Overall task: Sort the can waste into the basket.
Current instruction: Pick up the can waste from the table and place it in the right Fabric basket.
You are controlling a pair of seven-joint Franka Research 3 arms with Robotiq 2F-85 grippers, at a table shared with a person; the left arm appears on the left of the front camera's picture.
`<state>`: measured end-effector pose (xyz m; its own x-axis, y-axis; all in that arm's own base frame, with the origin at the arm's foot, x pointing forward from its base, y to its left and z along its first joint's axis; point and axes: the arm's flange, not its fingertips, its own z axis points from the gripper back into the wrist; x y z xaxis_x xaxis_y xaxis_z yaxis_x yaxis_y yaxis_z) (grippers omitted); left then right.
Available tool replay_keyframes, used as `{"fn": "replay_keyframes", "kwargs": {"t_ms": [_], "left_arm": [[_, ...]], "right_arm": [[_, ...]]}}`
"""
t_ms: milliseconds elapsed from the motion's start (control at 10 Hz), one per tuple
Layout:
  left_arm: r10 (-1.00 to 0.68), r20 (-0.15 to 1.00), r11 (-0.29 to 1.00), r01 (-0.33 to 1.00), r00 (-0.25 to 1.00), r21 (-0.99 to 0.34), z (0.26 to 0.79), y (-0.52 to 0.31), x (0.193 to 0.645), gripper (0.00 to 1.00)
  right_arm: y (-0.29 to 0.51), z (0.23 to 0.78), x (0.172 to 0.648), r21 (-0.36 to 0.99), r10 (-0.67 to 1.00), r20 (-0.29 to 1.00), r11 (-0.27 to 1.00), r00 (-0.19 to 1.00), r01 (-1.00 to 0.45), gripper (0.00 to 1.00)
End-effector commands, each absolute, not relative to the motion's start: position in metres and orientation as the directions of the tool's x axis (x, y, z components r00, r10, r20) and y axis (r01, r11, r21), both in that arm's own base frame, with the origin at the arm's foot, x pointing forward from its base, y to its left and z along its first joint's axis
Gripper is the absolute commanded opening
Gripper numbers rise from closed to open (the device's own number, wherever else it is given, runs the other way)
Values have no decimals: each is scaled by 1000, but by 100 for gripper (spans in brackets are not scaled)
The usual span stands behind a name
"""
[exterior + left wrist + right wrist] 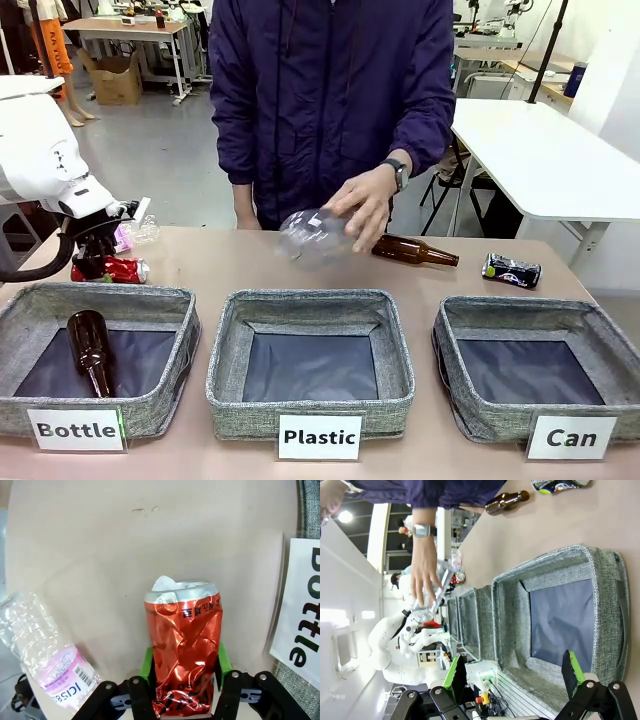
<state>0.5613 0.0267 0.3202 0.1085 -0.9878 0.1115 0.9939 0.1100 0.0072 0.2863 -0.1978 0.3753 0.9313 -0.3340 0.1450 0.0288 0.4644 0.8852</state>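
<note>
Red crushed can (184, 645) is lying beside the Bottle bin (100, 293), its lower half pinched between the left gripper's (185, 661) green pads (223, 659); the right gripper (514, 671) is hovering wide open on the near side of the Can basket (602, 580).

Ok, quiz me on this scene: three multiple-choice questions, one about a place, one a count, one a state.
1. Where is the dark can? A) on the table behind the Can basket B) inside that basket C) at the table's left end
2. How many brown glass bottles? A) one B) four C) two
3. The left gripper is: A) open B) shut on the red can C) shut on nothing
Answers: A, it lies on tabletop past the basket's far rim; C, one in the Bottle basket, one on the table; B, green pads press the can's sides.
</note>
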Motion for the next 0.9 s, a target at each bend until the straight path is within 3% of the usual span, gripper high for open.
{"fn": "replay_keyframes", "kwargs": {"t_ms": [0, 100, 200, 800], "left_arm": [[-988, 93, 124, 992, 123, -1, 323, 25, 564, 13], [-988, 91, 122, 992, 122, 0, 323, 25, 564, 3], [-989, 89, 123, 992, 122, 2, 324, 26, 564, 0], [-986, 121, 115, 993, 116, -11, 351, 41, 563, 0]], "right_arm": [[-199, 377, 286, 888, -334, 160, 459, 929, 12, 100], [-199, 377, 286, 888, -334, 160, 459, 929, 12, 100], [-199, 377, 286, 888, -334, 160, 459, 929, 12, 100], [-199, 377, 286, 888, -334, 160, 459, 929, 12, 100]]}}
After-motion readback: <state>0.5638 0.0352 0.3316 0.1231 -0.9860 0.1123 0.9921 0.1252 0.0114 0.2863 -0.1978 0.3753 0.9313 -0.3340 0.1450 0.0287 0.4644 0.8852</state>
